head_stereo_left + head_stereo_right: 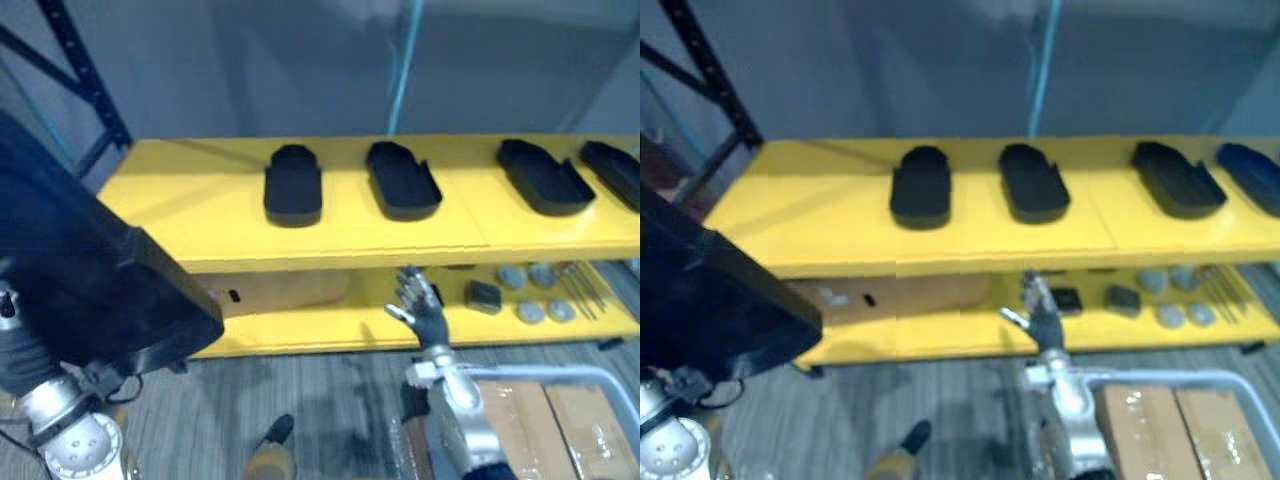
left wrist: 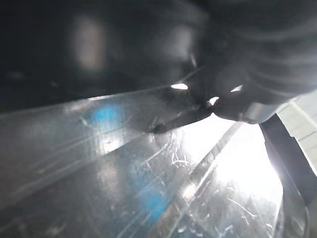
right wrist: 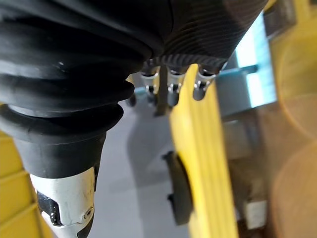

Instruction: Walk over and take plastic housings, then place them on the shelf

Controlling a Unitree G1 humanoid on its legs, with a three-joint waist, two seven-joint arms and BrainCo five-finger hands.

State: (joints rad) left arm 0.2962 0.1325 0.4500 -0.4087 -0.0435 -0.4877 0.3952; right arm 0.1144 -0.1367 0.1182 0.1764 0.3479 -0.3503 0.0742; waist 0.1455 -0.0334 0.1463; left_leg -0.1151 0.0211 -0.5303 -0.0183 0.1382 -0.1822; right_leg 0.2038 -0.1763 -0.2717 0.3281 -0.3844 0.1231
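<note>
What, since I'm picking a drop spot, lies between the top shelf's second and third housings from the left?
Nothing: between the second housing and third housing the top shelf is bare in both eye views.

On the shelf's [image 1: 200, 200] top board lie, side by side, the left housing [image 1: 292, 186], second housing [image 1: 402, 180], third housing [image 1: 543, 177] and right housing [image 1: 615, 172]. On the lower board a box [image 1: 290, 288] sits left, with a block [image 1: 483, 296], discs [image 1: 530, 312] and rods [image 1: 583, 288] to the right. The right hand [image 1: 420, 305] is before this board, between box and block. A near housing [image 1: 80, 270] is at the far left, before the shelf
</note>
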